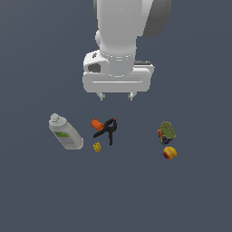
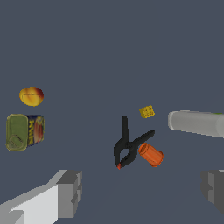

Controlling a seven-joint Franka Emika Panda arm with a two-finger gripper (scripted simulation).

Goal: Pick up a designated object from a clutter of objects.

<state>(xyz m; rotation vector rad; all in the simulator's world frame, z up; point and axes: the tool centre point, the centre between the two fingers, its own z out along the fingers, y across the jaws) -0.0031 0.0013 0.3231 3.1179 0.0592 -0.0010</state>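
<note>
Fruit nearest camera, just beside can, exterior view's right. Clamp, yellow block centre; bottle left. Gripper above, far side, fingers spread, holding nothing.

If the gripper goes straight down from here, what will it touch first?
Probably the black clamp, or bare surface just beside it. The open gripper hangs above it, far from the can; depth is unclear.

1. The arm is cut off by the exterior view's top edge.
2. In the wrist view, the white bottle runs off the frame edge.
3. The gripper fingers are cropped there too.
4. The can label marks are too small to read.
</note>
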